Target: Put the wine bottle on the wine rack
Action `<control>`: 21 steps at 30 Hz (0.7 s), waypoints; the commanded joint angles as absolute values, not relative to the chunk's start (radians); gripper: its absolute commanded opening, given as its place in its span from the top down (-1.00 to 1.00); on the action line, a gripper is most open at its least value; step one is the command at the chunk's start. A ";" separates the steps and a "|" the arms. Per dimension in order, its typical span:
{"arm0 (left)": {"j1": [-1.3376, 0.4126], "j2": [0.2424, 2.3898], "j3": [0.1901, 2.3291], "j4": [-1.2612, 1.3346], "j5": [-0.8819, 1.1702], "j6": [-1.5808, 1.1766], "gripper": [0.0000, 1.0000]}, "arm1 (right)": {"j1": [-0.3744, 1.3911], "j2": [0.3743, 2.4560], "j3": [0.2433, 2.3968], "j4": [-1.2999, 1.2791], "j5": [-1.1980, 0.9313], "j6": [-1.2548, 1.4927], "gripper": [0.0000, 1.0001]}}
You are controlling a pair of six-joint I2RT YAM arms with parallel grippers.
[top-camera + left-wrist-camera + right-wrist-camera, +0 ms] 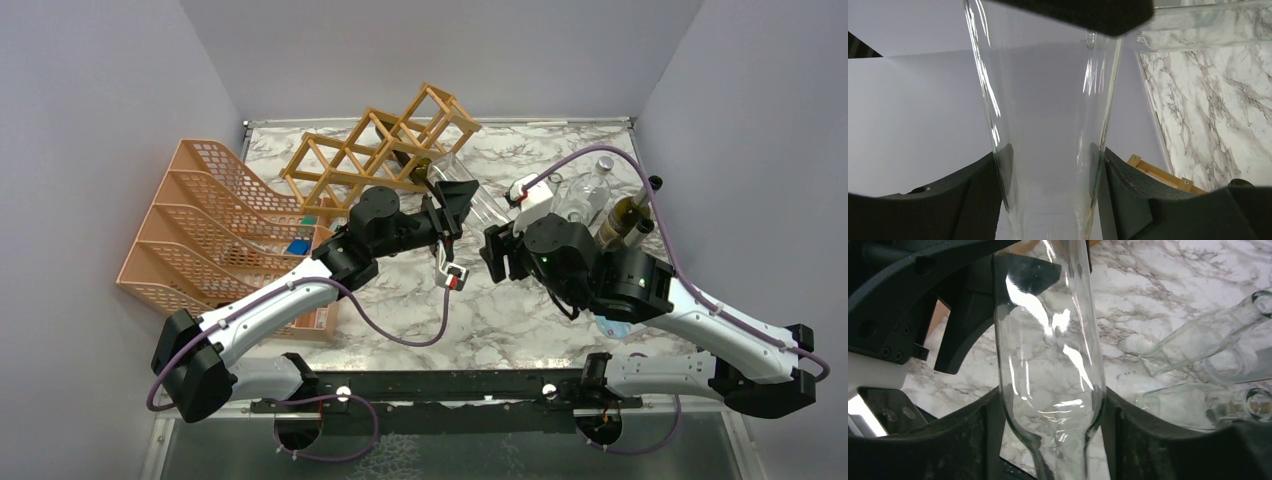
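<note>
A clear glass wine bottle [478,203] hangs above the table between both arms, just in front of the right end of the tan wooden wine rack [385,150]. My left gripper [447,215] is shut on its body; in the left wrist view the bottle [1048,125] fills the gap and both pads [980,200] touch the glass. My right gripper [498,245] is shut on the same bottle [1050,355] at its shoulder, the neck running down between the fingers [1138,440]. A corner of the rack [1160,172] shows in the left wrist view.
A salmon-pink mesh organizer [220,220] stands at the left. Clear bottles [585,195] and an olive bottle [625,220] stand at the back right, behind my right arm; two clear ones [1198,345] show in the right wrist view. A dark bottle end [418,170] sits at the rack's near side.
</note>
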State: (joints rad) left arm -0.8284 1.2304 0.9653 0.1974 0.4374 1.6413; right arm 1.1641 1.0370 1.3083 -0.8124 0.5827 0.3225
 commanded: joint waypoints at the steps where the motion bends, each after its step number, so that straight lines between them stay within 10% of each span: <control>1: -0.842 1.196 0.985 0.248 0.482 1.659 1.00 | 1.169 1.033 1.303 -0.724 0.520 0.311 -0.10; 9: -0.844 1.215 0.988 0.237 0.463 1.661 0.98 | 1.170 1.034 1.319 -0.709 0.532 0.328 0.83; 14: -0.844 1.236 0.981 0.284 0.455 1.517 -0.92 | 1.169 1.009 1.318 -0.669 0.599 0.346 0.98; 21: -0.846 1.254 0.978 0.303 0.390 1.354 -0.98 | 1.169 0.962 1.312 -0.637 0.713 0.402 0.98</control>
State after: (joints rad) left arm -0.8402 1.2373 0.9653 0.2565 0.4274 1.4879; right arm 1.1660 1.0168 1.3075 -0.7555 0.5999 0.3489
